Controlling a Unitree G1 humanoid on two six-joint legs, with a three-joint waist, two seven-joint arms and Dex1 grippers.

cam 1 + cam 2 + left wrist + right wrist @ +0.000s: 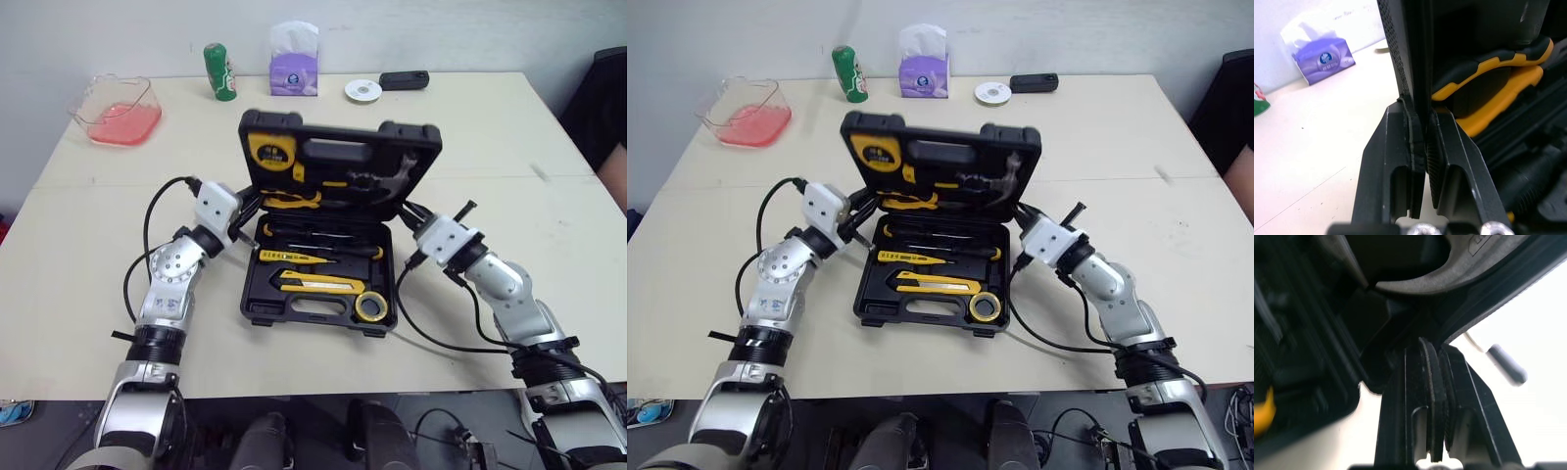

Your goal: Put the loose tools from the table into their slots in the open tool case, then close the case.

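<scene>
Left gripper (1418,115): fingers closed to a thin gap, pinching the left side rim of the lid (338,162).
Right gripper (1434,347): fingers drawn almost together at the lid's right side rim, low near the hinge; they seem to have the rim nipped, though the close view is too blurred to be sure.
Lid: raised, leaning back, holding a yellow tape measure (266,147) and a hammer (387,178).
Tool case (318,315): open at mid-table, base flat, between the two arms.
In the base: screwdrivers (318,252), utility knife (318,283), tape roll (370,306).
Table (509,176): at the far edge, a clear container (118,110), green can (220,71) and tissue box (293,61).
</scene>
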